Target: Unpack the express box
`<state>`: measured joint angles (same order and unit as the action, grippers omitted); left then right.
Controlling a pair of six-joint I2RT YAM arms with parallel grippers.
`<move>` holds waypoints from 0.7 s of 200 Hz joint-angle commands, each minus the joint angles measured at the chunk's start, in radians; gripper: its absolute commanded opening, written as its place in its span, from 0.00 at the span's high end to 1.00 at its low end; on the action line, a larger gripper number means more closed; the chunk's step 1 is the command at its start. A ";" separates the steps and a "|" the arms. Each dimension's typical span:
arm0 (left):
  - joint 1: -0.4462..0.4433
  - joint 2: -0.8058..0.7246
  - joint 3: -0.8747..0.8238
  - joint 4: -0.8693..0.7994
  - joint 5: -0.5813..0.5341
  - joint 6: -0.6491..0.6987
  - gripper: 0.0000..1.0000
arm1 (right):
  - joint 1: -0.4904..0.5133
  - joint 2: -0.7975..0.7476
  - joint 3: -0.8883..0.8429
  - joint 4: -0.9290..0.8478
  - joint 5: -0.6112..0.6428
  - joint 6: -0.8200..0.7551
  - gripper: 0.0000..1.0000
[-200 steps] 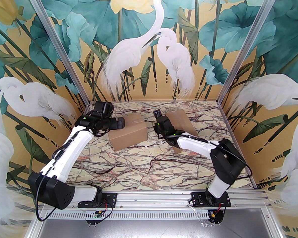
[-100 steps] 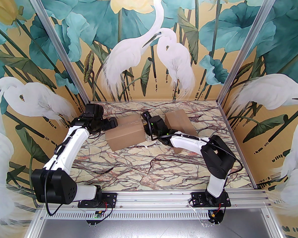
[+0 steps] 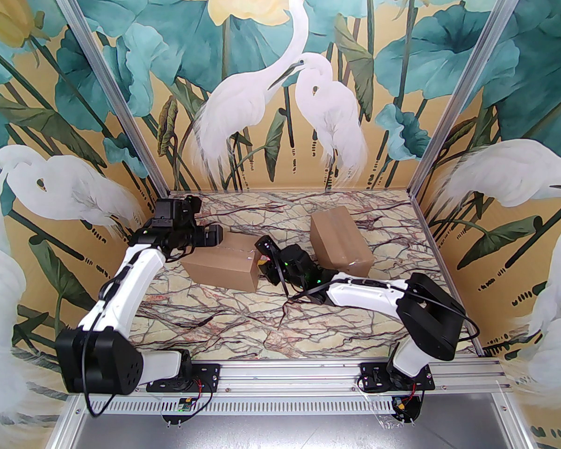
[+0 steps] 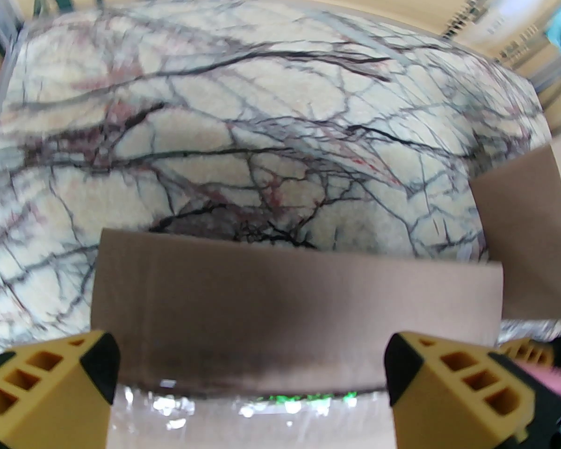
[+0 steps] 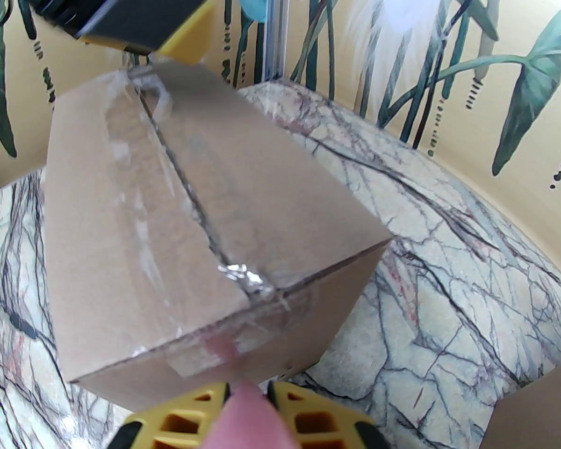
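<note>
Veined marble-pattern tabletop (image 3: 243,316) lay inside walls (image 3: 280,87) painted with egrets and lotus leaves. On it the taped express box (image 3: 222,267) sat left of centre, a second box (image 3: 339,241) apart to its right. Left jaws stood wide apart over the express box's left end; right jaws pinched a pink tool (image 5: 248,414) at its taped right end.

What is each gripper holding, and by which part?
The right gripper is shut on a pink tool, clamped around its body with the tip poking out toward the cardboard box. The left gripper is open, holding nothing.
</note>
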<state>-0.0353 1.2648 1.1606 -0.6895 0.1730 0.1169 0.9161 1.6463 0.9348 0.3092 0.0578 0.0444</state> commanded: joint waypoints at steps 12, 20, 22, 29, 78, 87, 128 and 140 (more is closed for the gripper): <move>-0.077 -0.138 -0.062 0.050 0.126 0.360 0.00 | -0.059 -0.067 -0.006 0.038 0.098 0.204 1.00; -0.115 -0.184 -0.112 0.053 0.158 0.470 0.01 | -0.073 -0.085 -0.022 0.062 0.099 0.268 1.00; -0.124 -0.196 -0.127 0.058 0.162 0.503 0.01 | -0.076 -0.090 -0.027 0.070 0.099 0.285 1.00; -0.155 -0.235 -0.175 0.075 0.171 0.586 0.00 | -0.086 -0.104 -0.039 0.094 0.097 0.339 1.00; -0.180 -0.390 -0.327 0.106 0.318 0.849 0.00 | -0.120 -0.134 -0.100 0.309 0.062 0.606 1.00; -0.182 -0.395 -0.332 0.083 0.325 0.902 0.00 | -0.123 -0.128 -0.103 0.341 0.048 0.645 1.00; -0.195 -0.349 -0.341 0.082 0.285 1.071 0.00 | -0.123 -0.083 -0.105 0.417 0.000 0.797 1.00; -0.197 -0.333 -0.343 0.107 0.282 1.094 0.00 | -0.123 -0.071 -0.104 0.425 -0.008 0.818 1.00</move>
<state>-0.2222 0.9020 0.8326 -0.6086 0.4408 1.0760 0.7959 1.5436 0.8440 0.6556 0.0826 0.7391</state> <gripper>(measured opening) 0.996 0.176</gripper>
